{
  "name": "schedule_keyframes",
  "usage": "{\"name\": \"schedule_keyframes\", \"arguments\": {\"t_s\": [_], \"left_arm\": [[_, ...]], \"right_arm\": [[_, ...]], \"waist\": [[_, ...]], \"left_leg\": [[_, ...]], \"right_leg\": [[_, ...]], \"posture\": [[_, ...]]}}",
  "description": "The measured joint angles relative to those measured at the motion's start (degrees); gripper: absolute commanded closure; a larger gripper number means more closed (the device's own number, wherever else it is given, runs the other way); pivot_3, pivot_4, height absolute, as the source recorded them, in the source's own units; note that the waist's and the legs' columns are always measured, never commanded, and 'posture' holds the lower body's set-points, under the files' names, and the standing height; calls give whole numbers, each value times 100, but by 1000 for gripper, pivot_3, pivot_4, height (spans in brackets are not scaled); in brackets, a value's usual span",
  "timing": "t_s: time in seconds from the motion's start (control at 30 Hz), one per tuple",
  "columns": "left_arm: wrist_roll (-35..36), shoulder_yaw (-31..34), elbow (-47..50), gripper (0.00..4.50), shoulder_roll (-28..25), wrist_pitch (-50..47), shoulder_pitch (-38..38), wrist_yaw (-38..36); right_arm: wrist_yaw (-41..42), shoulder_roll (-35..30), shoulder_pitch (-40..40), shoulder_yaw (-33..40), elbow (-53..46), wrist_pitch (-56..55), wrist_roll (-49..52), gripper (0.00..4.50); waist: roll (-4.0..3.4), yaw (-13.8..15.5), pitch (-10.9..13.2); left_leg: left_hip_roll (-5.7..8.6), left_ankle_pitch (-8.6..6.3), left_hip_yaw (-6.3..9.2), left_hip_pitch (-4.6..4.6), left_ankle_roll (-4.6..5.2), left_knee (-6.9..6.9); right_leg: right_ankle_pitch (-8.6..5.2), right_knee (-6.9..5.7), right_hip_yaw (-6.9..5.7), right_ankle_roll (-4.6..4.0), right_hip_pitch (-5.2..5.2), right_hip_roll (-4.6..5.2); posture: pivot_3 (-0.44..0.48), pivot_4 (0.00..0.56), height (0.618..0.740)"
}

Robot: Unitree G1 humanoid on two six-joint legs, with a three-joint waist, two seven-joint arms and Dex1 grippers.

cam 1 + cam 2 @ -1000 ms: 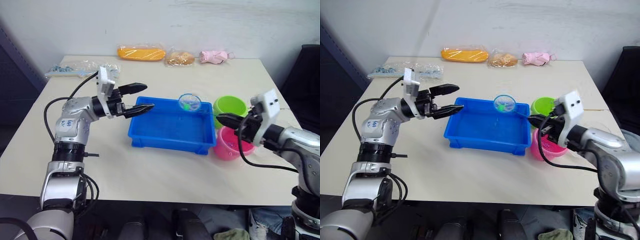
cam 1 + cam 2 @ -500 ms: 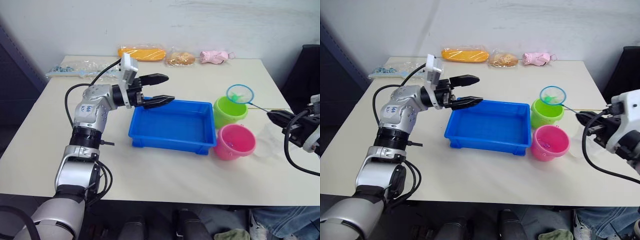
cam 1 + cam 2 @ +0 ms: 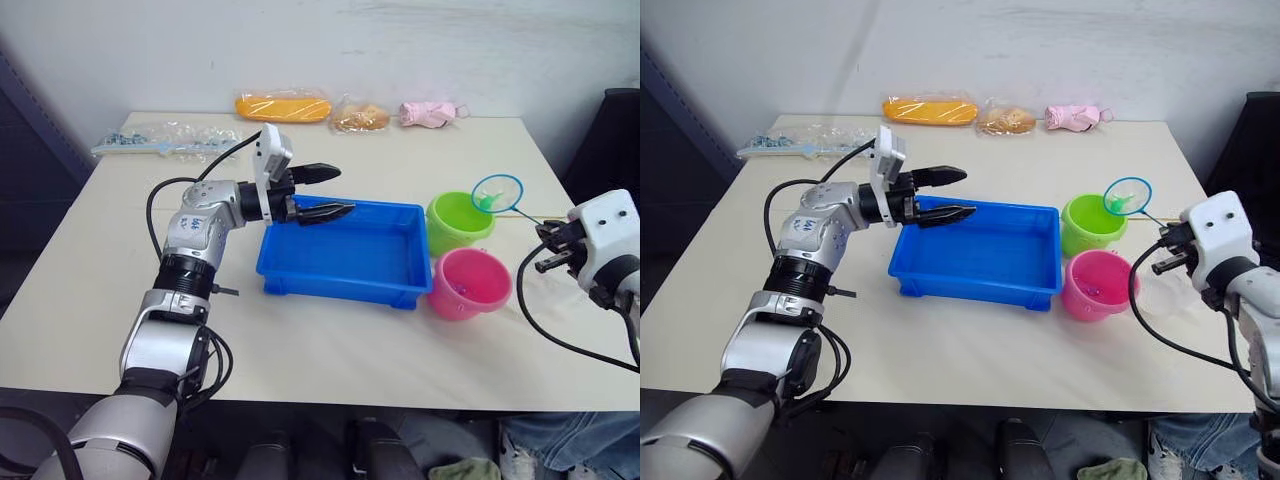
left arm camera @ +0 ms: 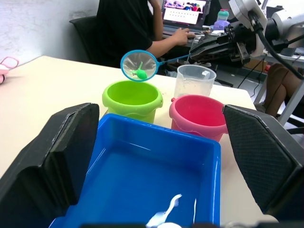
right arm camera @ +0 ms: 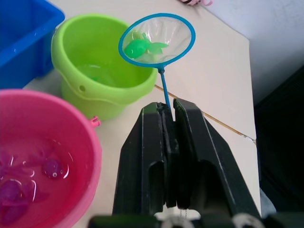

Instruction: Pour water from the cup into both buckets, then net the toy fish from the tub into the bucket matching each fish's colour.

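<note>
tub (image 3: 340, 250) is sitting mid-counter, and the left tool (image 3: 322, 192) is hovering released over its 10 o'clock corner, fingers spread and gripping nothing. at 3 o'clock from the tub the green bucket (image 3: 459, 222) is standing with the pink bucket (image 3: 469, 284) just beside it at its 6 o'clock. the net (image 5: 156, 39) is hanging just past the green bucket's 2 o'clock rim, carrying a green fish (image 5: 139, 47), and its thin handle is running back to the right tool (image 5: 169, 108), which is clenched on it.

judging from this, the step in hand is tipping that fish into the green bucket. doing it well is likely meaning bringing the hoop fully over the mouth first, since it is now sitting on the rim's edge rather than centred, then rolling the wrist slowly so the fish is dropping inside instead of flicking onto the counter (image 3: 300, 330).

the cup (image 4: 194, 81) is standing to the right of the pink bucket, its water level hard to read. pink shapes are lying in the pink bucket's water; their number is unclear. whether fish are remaining in the tub is hard to tell, as the left tool's fingers are cutting off its far left corner.
</note>
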State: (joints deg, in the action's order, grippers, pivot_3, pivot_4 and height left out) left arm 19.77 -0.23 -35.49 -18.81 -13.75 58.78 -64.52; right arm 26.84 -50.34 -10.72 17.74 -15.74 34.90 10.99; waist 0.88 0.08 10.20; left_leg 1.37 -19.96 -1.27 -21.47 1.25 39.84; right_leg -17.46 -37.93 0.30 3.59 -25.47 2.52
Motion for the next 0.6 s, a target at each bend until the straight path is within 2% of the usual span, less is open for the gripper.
{"name": "schedule_keyframes", "arguments": {"t_s": [0.13,0.3,0.43,0.6], "left_arm": [[3,38,87,17,0,-81,-96,84],[9,129,158,17,-10,-135,-101,144],[13,152,277,17,-12,-158,-144,203],[25,229,389,17,-45,-97,-294,258]], "right_arm": [[-35,-319,-33,-465,293,-634,-693,4500],[-245,-724,-102,-1098,797,-1930,-1834,4500],[-374,-743,-164,-1323,983,-2682,-2408,4500],[-455,-1141,-121,-1621,1016,-3404,-3400,4500]], "waist": [[0,-1,0],[0,-12,0],[0,-10,0],[0,-8,0]], "left_leg": [[0,0,0,0,0,0],[0,1,-2,1,-1,0],[0,2,-2,1,-3,1],[0,2,-3,1,-3,2]], "right_leg": [[0,0,-1,0,0,0],[0,0,0,0,0,-1],[0,0,0,0,0,-2],[0,-1,0,0,0,-2]], "posture": [[0,150,740],[0,150,740],[0,150,740],[0,150,740]]}}
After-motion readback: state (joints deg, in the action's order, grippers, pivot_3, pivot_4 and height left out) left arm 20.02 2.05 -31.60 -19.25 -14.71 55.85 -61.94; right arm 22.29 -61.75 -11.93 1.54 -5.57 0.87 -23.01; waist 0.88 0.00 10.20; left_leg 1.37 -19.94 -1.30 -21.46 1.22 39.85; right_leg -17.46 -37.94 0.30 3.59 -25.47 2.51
